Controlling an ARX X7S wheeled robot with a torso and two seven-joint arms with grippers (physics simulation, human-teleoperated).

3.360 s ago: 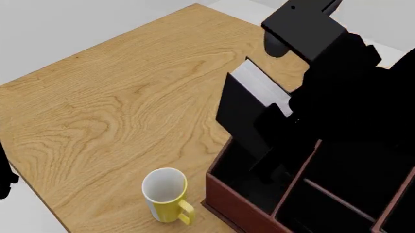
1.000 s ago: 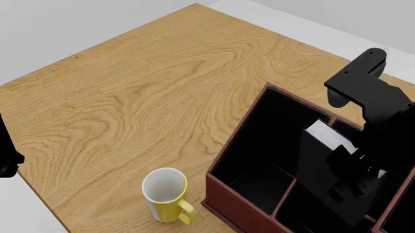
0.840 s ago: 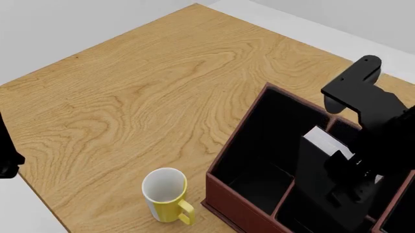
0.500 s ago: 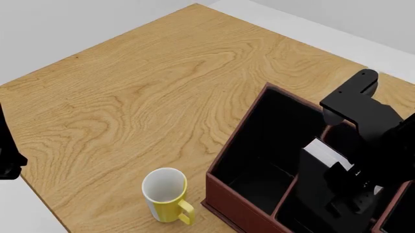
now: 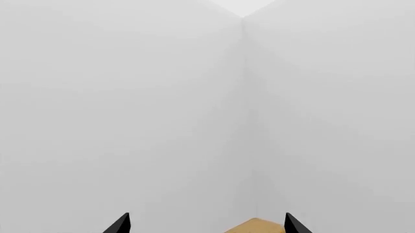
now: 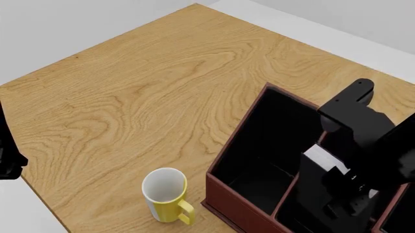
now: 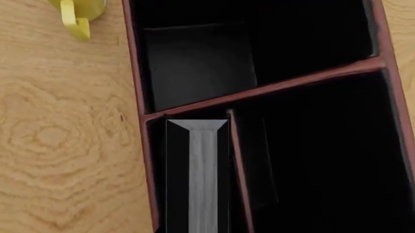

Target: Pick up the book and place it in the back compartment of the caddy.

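Note:
The dark red caddy [image 6: 236,136] with a black inside stands at the table's near right. My right gripper [image 6: 347,191] is shut on the black book [image 6: 326,160] and holds it upright, its lower part sunk inside the caddy. Only its white page edges and one black cover show. In the right wrist view the book's page edge [image 7: 203,179] sits in a narrow section between the caddy's outer wall [image 7: 138,73] and a thin red divider [image 7: 238,184]; the fingers are hidden. My left gripper [image 5: 205,228] is open and empty, facing a white wall.
A yellow mug [image 6: 166,194] with a white inside stands on the wooden table [image 6: 129,97] just left of the caddy's near corner; its handle shows in the right wrist view [image 7: 77,19]. Part of my left arm [image 6: 7,160] hangs off the table's left edge.
My right arm has carried the book from above the caddy's left side to the right and lowered it steadily deeper into the caddy. The left arm has barely moved.

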